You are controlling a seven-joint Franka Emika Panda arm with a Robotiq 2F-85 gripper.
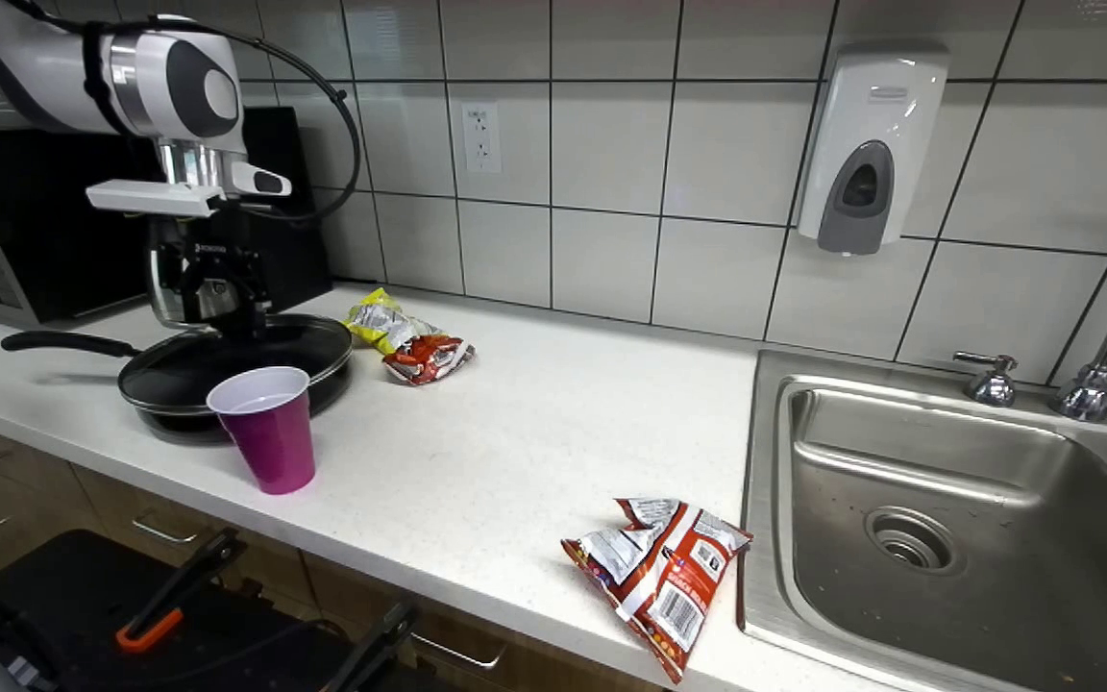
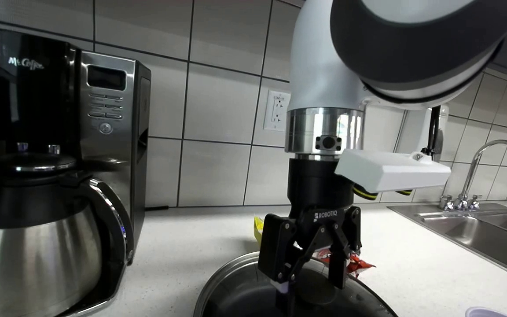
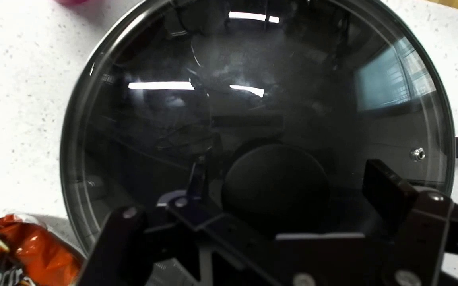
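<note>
Pincer (image 3: 286,176) spread wide, grasping nothing; black knob (image 3: 274,182) of glass lid (image 3: 308,103) between fingertips (image 3: 386,188), touching neither.

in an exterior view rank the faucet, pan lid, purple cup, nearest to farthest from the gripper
1. Pan lid: right under the gripper
2. Purple cup: on the counter beside the pan
3. Faucet: at the sink's back edge

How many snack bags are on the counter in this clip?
3: a yellow bag and a red bag together near the lidded pan, and a red-and-white bag beside the sink. Others could be hidden behind things.
</note>
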